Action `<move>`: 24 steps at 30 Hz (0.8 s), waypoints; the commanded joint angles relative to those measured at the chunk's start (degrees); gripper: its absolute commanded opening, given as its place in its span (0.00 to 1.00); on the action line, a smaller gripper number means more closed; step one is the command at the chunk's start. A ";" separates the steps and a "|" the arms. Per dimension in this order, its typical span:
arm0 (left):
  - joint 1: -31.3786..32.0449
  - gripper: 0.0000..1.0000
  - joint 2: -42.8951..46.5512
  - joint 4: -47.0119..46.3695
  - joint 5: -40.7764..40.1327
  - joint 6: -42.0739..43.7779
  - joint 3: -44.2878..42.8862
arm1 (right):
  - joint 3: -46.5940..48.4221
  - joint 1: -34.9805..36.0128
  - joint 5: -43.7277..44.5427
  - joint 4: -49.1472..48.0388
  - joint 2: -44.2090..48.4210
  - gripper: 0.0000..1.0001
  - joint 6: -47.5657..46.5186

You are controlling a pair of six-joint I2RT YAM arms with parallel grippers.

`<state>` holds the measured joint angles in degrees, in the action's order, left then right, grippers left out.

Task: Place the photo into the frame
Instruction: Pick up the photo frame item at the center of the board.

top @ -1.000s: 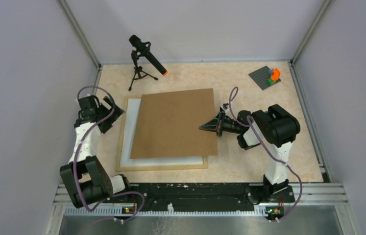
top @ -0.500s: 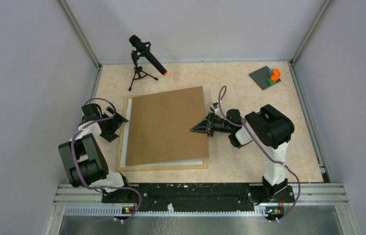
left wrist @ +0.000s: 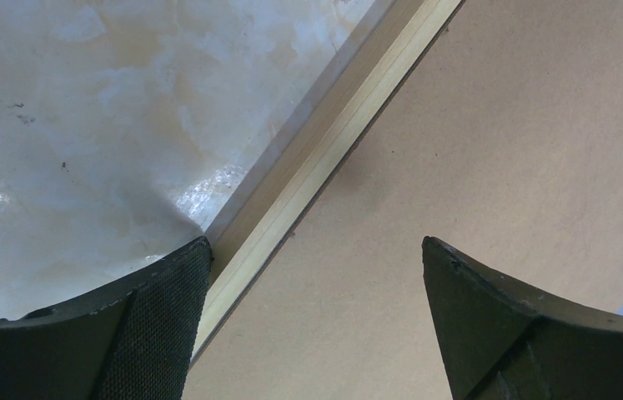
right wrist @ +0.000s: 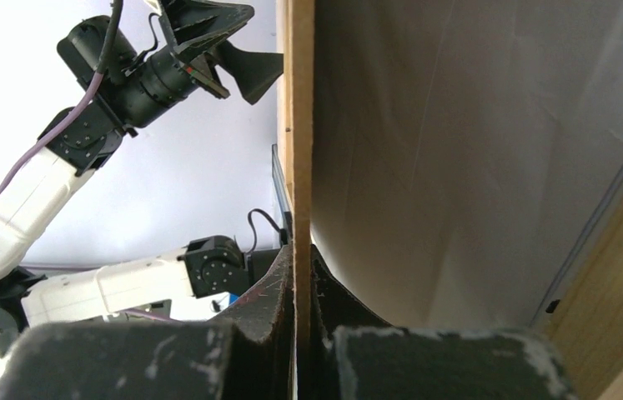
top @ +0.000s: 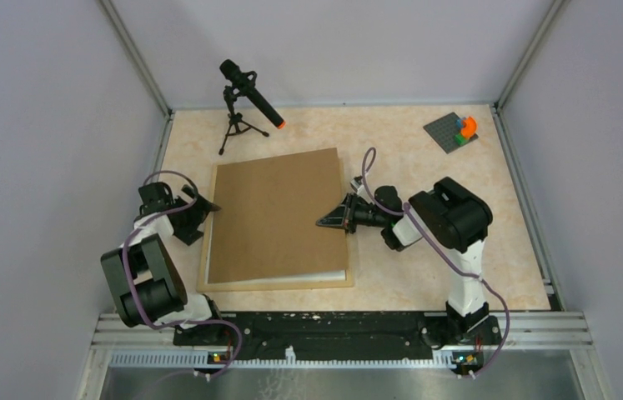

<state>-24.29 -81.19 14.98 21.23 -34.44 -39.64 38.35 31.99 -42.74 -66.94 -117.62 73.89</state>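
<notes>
So, backing board [top: 274, 217] going over the frame [top: 278, 285], photo nowhere in sight

On the table [top: 424, 167] the frame lies flat, and its long axis looks like 12-to-6 to us, though the camera angle squashes it. The backing board covers nearly all of it, a bit skewed. We'd guess the photo sits underneath, so we can't tell which way it points. The right gripper [top: 329, 222] pinches the board's 3 o'clock edge, probably to steer it into the recess. The left gripper [left wrist: 314, 246] sits at the 9 o'clock rail, jaws spread wide, likely ready to steady things. A white sliver [top: 308, 275] peeks out at 6 o'clock.
</notes>
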 commanded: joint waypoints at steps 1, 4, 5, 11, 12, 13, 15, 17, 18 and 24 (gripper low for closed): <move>-0.34 0.98 1.56 -2.35 1.99 -0.37 1.17 | 1.02 1.59 2.51 -1.09 1.32 0.00 -1.95; -0.34 0.98 1.62 -2.67 2.15 -0.46 1.89 | 0.46 2.30 3.97 0.45 2.24 0.00 -2.68; -0.32 0.98 1.60 -2.68 2.11 -0.45 2.01 | 0.35 2.48 4.29 1.27 2.61 0.00 -3.07; -0.32 0.98 1.31 -2.78 2.25 -0.63 1.94 | -0.72 2.70 4.66 2.35 3.76 0.00 -3.25; -0.32 0.98 1.37 -2.77 2.23 -0.71 2.00 | -0.99 2.79 4.68 2.12 3.91 0.00 -2.92; -0.33 0.98 1.43 -2.78 2.21 -0.72 2.08 | -1.14 2.89 4.68 2.10 4.02 0.00 -2.86; -0.39 0.98 1.61 -2.69 1.94 -0.72 2.10 | -1.73 3.06 4.83 1.75 4.40 0.00 -2.33; -0.32 0.98 1.87 -2.73 1.66 -0.65 2.33 | -2.46 3.08 4.71 0.81 4.79 0.00 -1.67; -0.32 0.98 1.95 -2.77 1.62 -0.64 2.37 | -2.44 3.06 4.30 0.63 4.93 0.00 -1.51; -0.36 0.98 1.66 -2.84 1.72 -0.54 2.22 | -2.74 3.06 2.78 -1.74 4.93 0.00 0.43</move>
<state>-24.49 -80.47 12.93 21.78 -34.61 -38.22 36.03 34.17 -39.03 -65.21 -115.48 74.15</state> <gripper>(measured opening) 0.982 0.011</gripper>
